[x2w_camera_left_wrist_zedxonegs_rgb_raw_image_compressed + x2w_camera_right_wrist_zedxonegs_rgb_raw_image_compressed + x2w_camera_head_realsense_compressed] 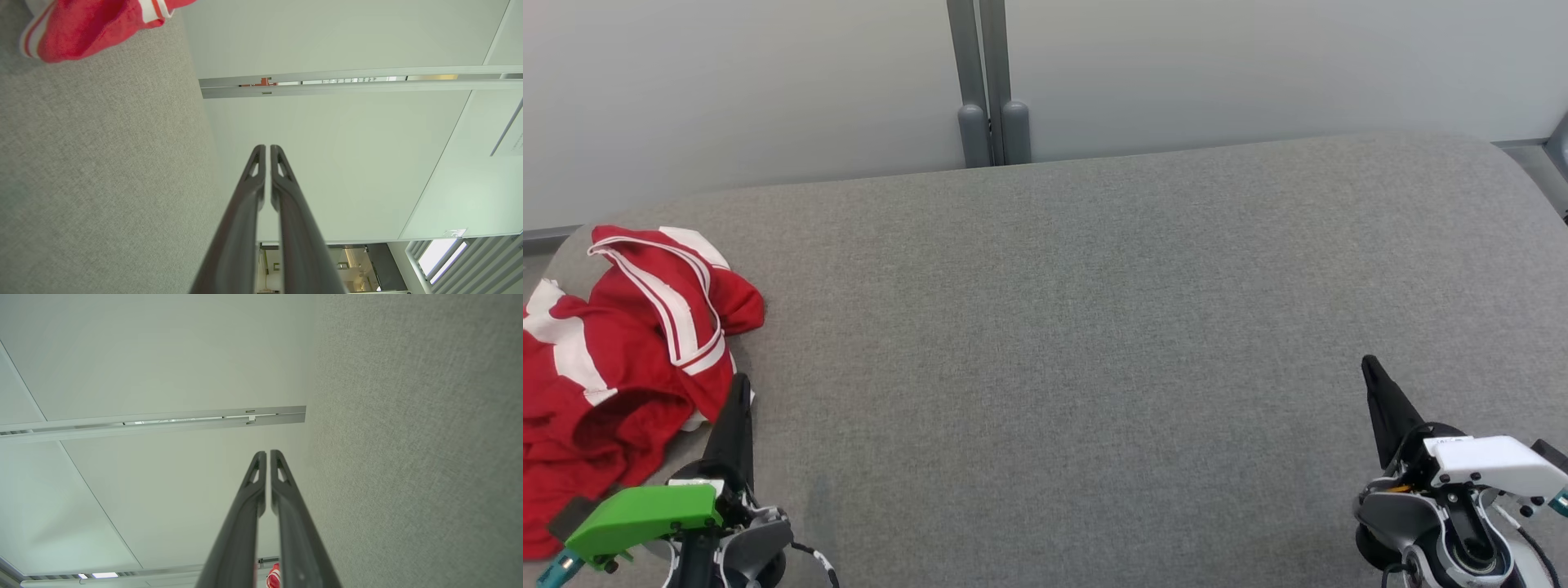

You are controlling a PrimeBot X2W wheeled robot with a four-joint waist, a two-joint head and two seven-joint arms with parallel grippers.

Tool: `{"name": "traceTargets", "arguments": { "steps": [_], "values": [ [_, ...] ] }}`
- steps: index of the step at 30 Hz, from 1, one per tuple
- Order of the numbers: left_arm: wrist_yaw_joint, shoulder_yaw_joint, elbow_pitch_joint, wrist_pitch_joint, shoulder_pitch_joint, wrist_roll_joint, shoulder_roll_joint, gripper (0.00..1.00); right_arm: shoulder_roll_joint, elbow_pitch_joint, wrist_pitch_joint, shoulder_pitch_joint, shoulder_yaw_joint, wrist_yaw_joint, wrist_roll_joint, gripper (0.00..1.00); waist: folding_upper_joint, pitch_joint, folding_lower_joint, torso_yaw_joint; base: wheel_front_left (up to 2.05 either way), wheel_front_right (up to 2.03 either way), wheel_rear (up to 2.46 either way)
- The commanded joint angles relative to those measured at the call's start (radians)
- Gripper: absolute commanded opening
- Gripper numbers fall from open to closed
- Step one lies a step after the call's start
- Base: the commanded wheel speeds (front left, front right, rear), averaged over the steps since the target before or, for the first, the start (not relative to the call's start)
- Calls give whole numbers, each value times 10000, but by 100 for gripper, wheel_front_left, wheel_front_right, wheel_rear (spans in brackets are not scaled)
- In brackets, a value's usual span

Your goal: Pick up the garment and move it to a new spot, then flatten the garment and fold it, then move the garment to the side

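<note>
- Two grippers sit nearest you at the bottom of the head view: your left gripper [740, 382] in the lower left corner and your right gripper [1369, 363] in the lower right. Both are low over the grey padded surface [1094, 327], pointing away from the robot.
- Under its green wrist cover [645, 510], the left gripper is pressed together with nothing in it. Your left wrist view shows the two dark fingers [249, 196] meeting at the tips, bare.
- Under its white wrist cover [1494, 461], the right gripper is likewise pressed together and empty. In your right wrist view its tips meet in front of the pale wall [143, 355].
- Just beside the left gripper, on its outer side, lies the garment [621, 359]. It is red with white stripes and crumpled in a heap at the left end of the surface, with part of it running off the left edge of the head view.
- Your left wrist view shows the cloth near the fingers but apart from them, with grey fabric showing between.
- The right gripper is well apart from the garment, with the broad middle of the surface between them.
- Beyond the far edge of the surface stands the pale wall, split near the middle by a grey upright post [987, 73].
</note>
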Motion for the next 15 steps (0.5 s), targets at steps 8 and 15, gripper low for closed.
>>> {"name": "traceTargets", "arguments": {
  "steps": [8, 15],
  "values": [
    [-2, -153, 134, -252, 253, 95, -54, 100, 60, 10, -147, 226, 142, -1, -14, 100, 0, 7, 0, 18, 0, 0, 0],
    [-16, -290, -143, -607, 281, 511, -45, 100, 31, -353, -435, 227, 399, -1, -142, 100, 0, 18, 0, 43, 0, 0, 0]
  ]
}}
